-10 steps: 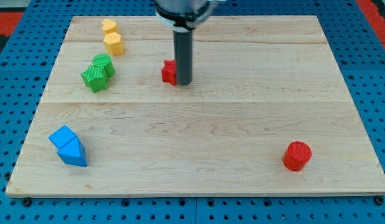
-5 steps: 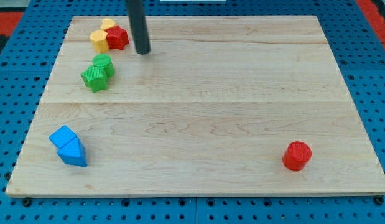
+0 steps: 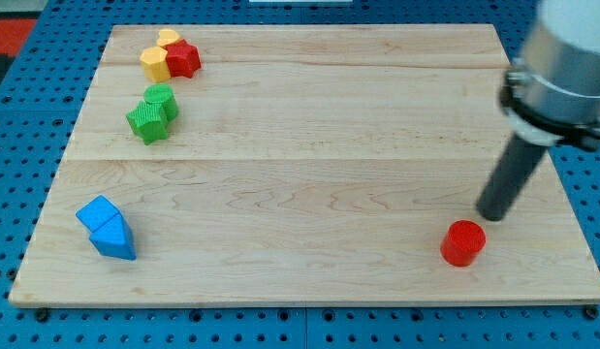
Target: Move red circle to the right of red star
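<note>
The red circle (image 3: 462, 242) sits near the board's bottom right. The red star (image 3: 183, 59) sits at the top left, touching the yellow blocks. My tip (image 3: 492, 215) rests on the board just up and to the right of the red circle, a small gap between them. The rod slants up to the right toward the arm's grey body.
Two yellow blocks (image 3: 158, 58) sit left of the red star. A green star (image 3: 146, 122) and a green round block (image 3: 163, 100) lie below them. Two blue blocks (image 3: 106, 228) sit at the bottom left. The wooden board (image 3: 309, 184) lies on a blue pegboard.
The red star was pushed from the upper middle to the top left against the yellow blocks. My tip then crossed the board to the bottom right, beside the red circle.
</note>
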### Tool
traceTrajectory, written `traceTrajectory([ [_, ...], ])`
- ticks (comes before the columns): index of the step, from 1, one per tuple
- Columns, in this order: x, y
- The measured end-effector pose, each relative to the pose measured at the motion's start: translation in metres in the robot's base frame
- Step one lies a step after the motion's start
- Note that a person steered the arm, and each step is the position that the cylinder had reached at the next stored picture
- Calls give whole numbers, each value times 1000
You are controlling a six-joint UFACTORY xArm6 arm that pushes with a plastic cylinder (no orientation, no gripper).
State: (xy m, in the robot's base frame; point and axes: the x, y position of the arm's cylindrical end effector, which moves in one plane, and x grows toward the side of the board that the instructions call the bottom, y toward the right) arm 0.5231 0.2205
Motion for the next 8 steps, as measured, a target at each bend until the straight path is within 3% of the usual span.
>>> traceTrajectory([
  [2,46,-17],
  [4,32,-106],
  [5,60,-105],
  [6,58,-123],
  [8,-14,-164],
])
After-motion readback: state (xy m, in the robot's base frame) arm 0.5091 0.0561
